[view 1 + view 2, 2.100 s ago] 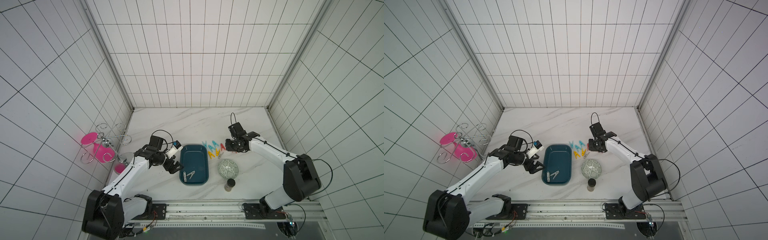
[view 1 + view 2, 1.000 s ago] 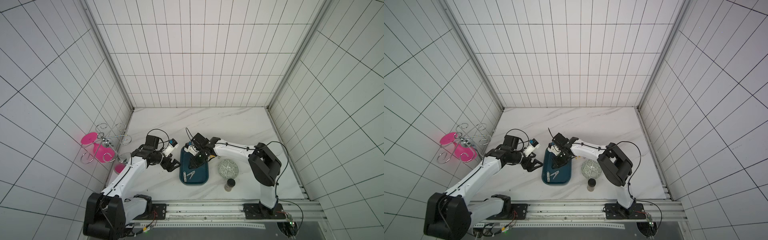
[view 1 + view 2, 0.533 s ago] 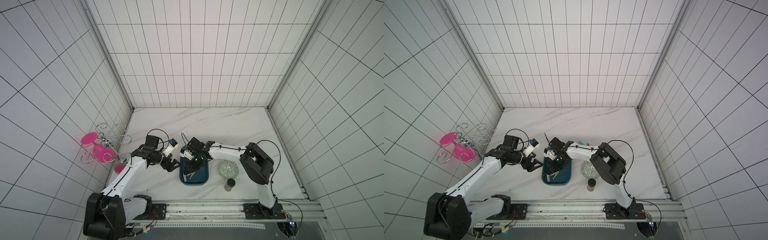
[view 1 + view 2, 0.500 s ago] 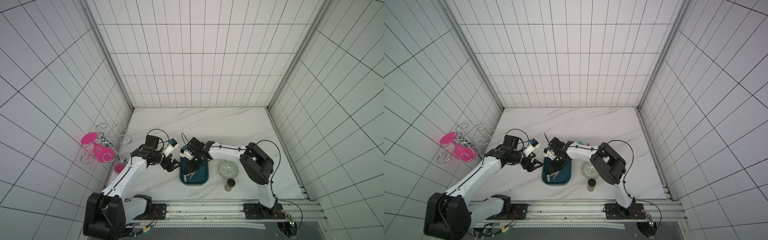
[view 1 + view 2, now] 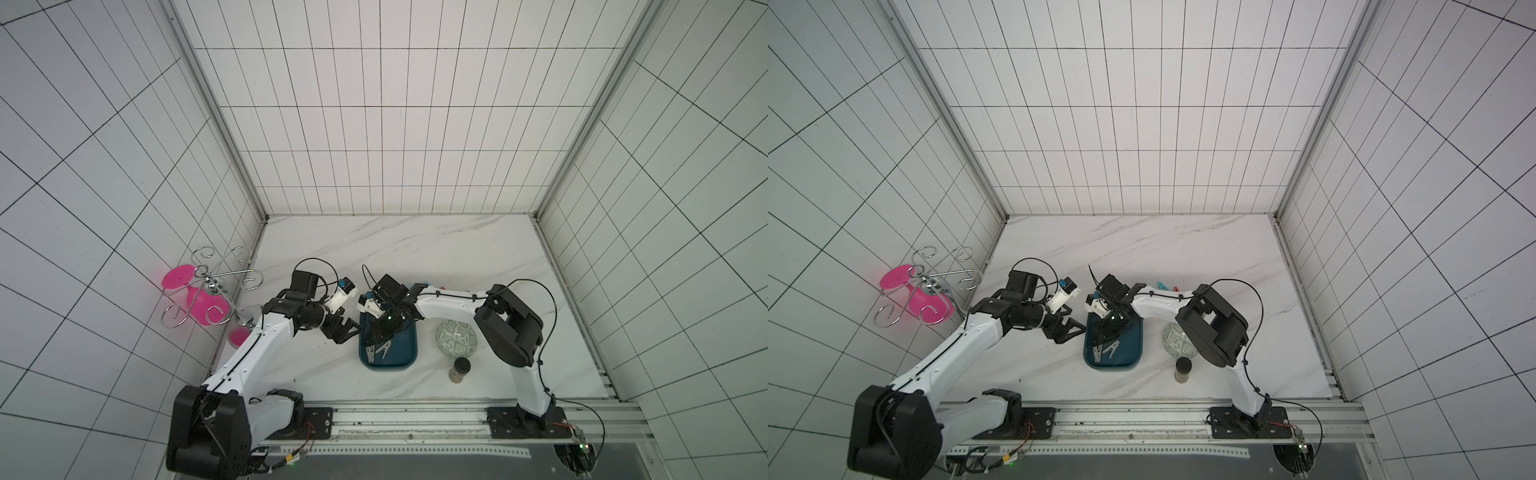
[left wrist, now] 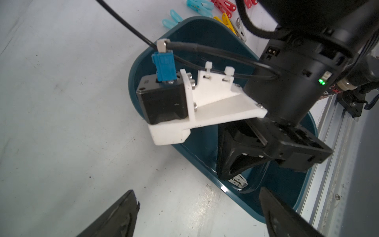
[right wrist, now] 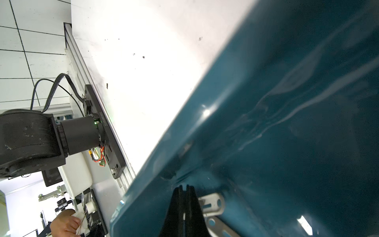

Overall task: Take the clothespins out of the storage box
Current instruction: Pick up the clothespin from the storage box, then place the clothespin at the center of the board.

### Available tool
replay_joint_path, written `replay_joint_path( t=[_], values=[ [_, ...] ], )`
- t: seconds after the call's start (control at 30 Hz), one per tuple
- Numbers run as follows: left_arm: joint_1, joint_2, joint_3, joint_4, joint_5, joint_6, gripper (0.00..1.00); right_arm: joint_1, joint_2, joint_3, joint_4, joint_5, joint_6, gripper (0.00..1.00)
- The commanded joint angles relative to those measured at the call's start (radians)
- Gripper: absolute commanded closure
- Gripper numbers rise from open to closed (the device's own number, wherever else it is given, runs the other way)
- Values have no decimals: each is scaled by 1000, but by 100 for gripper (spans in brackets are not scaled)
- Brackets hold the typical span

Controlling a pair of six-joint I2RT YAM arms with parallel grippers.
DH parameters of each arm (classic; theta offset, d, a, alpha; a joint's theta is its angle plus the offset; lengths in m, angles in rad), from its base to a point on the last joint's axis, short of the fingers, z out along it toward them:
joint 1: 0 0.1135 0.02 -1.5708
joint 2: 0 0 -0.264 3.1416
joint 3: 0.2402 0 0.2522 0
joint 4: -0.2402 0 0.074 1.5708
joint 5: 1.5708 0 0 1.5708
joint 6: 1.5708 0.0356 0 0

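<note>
Looks like the pick step, near the tail end of the job. Just two grey clothespins (image 5: 376,352) left lying in the storage box (image 5: 390,366), at its robot-side end. Coloured pegs (image 6: 199,8) already out on the table (image 6: 61,102) beside the right rim, near its far end. Right gripper (image 7: 183,197) down inside the box, jaws pressed together, tips right beside a grey peg (image 7: 211,202) — no telling whether pinched or just nudged. Left gripper (image 6: 196,191) parked just beside the box, spread wide, holding nothing. Next up, probably: lift slowly and check for a peg coming along — otherwise reopen and re-aim over one leg. Then over to the pile.
</note>
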Motion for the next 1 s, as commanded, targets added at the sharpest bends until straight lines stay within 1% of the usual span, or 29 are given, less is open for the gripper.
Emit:
replay_joint_path(
  t=[0.0, 0.33, 0.53, 0.63, 0.73, 0.8, 0.9, 0.97],
  values=[
    [4, -9, -8, 11, 21, 4, 6, 2, -33, -3, 14, -2, -7, 100],
    [-1, -10, 4, -16, 54, 26, 6, -72, -210, -56, -33, 47, -46, 100],
    [-19, -12, 9, -30, 59, 34, 6, -149, -313, -97, -86, 132, -50, 100],
    [-26, -13, 9, -35, 55, 39, 6, -214, -373, -124, -138, 240, -25, 100],
    [-31, -16, 9, -35, 52, 38, 6, -299, -456, -170, -195, 380, 12, 100],
    [-32, -16, 8, -34, 52, 39, 6, -361, -508, -190, -266, 485, 18, 100],
    [-34, -18, 4, -27, 51, 35, 6, -449, -552, -213, -348, 578, 9, 100],
    [-35, -19, 3, -23, 49, 32, 6, -501, -569, -230, -370, 624, 0, 100]
  ],
)
